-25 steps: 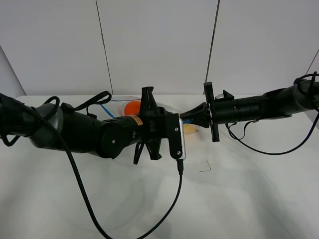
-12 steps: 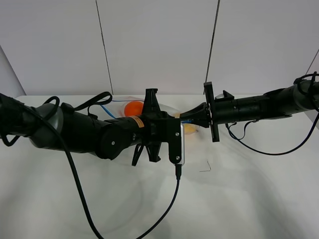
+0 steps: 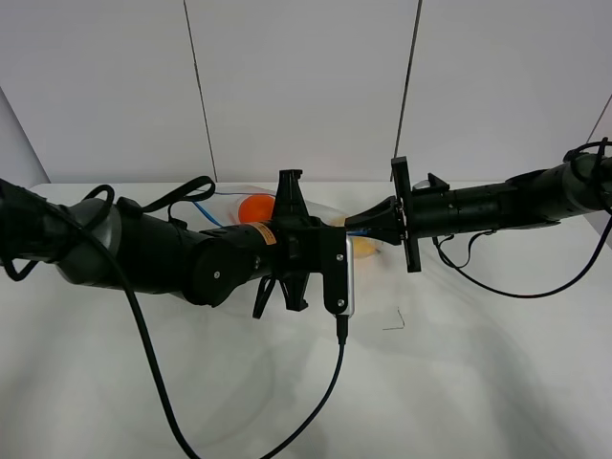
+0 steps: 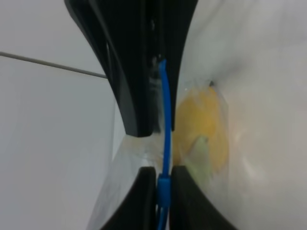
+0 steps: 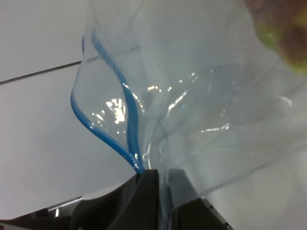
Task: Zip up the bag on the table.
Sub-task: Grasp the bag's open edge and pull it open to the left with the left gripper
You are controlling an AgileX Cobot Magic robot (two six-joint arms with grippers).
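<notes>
The clear bag (image 3: pixel 320 212) lies on the white table (image 3: pixel 478 373) behind my two arms; an orange item (image 3: pixel 252 206) and a yellow one (image 3: pixel 365 249) show through it. In the left wrist view my left gripper (image 4: pixel 163 186) is shut on the blue zipper strip (image 4: pixel 165 124), with the right gripper's black fingers (image 4: pixel 139 72) pinching the same strip just beyond. In the right wrist view my right gripper (image 5: pixel 162 184) is shut on the bag's edge, and the zipper's two blue tracks (image 5: pixel 125 112) stand parted beyond it. In the exterior high view the left gripper (image 3: pixel 330 228) and the right gripper (image 3: pixel 361 226) nearly meet.
A black cable (image 3: pixel 330 382) hangs from the left wrist and trails over the table's front. A small thin mark (image 3: pixel 394 323) sits on the table right of centre. A white panelled wall (image 3: pixel 306 86) stands behind.
My left gripper has closed on the strip. The right arm has not visibly moved.
</notes>
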